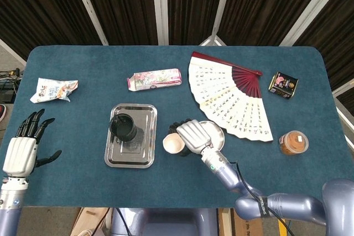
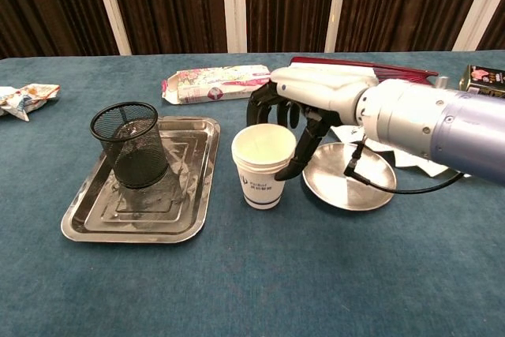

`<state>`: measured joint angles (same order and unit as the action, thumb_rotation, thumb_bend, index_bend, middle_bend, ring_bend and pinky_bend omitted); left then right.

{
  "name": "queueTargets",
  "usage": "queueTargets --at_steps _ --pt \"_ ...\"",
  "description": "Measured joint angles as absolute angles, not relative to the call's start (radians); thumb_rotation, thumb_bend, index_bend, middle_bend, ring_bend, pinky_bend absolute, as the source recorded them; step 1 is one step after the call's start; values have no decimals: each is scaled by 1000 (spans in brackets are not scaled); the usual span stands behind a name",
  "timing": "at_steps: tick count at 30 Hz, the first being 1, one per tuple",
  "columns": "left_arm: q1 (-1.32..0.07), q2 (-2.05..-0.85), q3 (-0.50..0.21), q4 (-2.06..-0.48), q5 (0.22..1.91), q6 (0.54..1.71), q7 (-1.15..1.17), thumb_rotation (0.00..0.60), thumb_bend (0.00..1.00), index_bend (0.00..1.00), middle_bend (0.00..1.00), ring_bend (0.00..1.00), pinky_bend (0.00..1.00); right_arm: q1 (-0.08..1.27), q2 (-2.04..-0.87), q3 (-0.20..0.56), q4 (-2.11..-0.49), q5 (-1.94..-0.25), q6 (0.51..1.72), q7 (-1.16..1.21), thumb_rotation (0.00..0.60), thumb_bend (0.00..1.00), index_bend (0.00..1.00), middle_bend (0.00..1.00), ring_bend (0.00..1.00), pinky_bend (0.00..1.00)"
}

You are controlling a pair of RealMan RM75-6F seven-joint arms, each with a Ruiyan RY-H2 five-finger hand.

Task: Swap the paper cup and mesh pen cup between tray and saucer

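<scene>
The white paper cup (image 2: 264, 167) stands on the blue cloth between the steel tray (image 2: 189, 219) and the round metal saucer (image 2: 351, 187). My right hand (image 2: 308, 104) wraps it: fingers curl behind the rim and the thumb presses its right side. In the head view the right hand (image 1: 189, 135) covers part of the paper cup (image 1: 173, 144) and of the saucer (image 1: 217, 134). The black mesh pen cup (image 2: 132, 146) stands upright in the tray's left half. My left hand (image 1: 22, 150) hovers open at the table's near left corner, holding nothing.
An open paper fan (image 1: 232, 95) lies just behind the saucer. A pink packet (image 1: 155, 79) lies behind the tray and a snack bag (image 1: 53, 89) at the far left. A black tin (image 1: 283, 84) and a brown sealed cup (image 1: 293, 142) sit at the right.
</scene>
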<state>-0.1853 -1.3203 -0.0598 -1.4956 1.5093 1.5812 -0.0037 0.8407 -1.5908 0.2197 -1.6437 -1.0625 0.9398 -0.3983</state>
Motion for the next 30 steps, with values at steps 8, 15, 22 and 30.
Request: queueTargets --at_steps 8,15,22,30 --pt "-182 -1325 -68 -1494 1509 1573 1 600 19 199 0 0 125 800 -1509 220 -1696 -1081 991 -374 600 0 465 415 438 378" --pt "-181 -1333 -71 -1492 1512 1567 14 600 20 199 0 0 125 756 -1390 216 -1734 -1070 1009 -341 600 0 465 415 438 379" --pt "-179 -1341 -71 -1493 1519 1566 31 600 20 199 0 0 125 728 -1334 196 -1713 -1060 951 -240 600 0 465 415 438 378" --pt "-179 -1350 -77 -1487 1515 1558 46 600 20 199 0 0 125 716 -1351 174 -1627 -1113 911 -143 600 0 351 384 391 308"
